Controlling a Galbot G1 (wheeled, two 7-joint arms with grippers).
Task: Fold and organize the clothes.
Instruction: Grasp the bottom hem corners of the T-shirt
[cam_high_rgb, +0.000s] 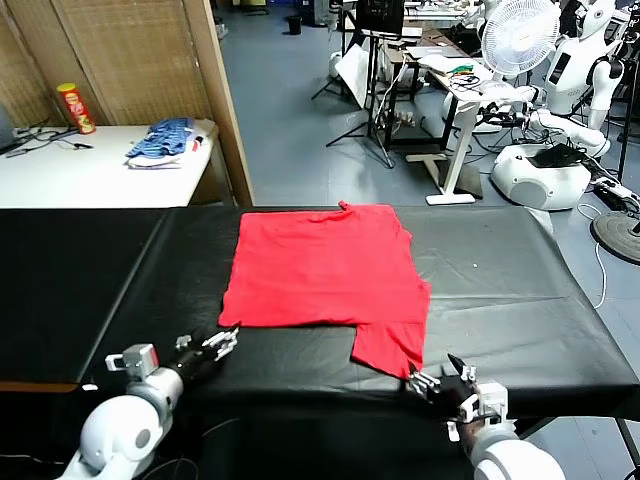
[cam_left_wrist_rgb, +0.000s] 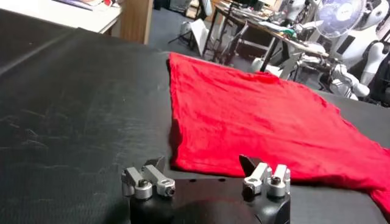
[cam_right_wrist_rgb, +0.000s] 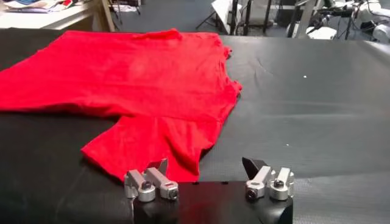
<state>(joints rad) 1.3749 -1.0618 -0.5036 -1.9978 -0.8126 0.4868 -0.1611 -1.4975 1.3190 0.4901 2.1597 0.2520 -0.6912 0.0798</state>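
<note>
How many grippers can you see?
2. The left gripper is open at the shirt's near left corner; the right gripper is open by the flap at its near right corner.

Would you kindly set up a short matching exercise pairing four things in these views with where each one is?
Things:
1. red T-shirt
2. left gripper
3. right gripper
4. blue striped fabric heap

Places:
A. on the white side table, far left
B. spread flat on the black table
C. at the shirt's near-left corner, jaws open
D. beside the sleeve hanging toward the near edge, jaws open

Pairs: 1-B, 2-C, 3-D, 4-A
</note>
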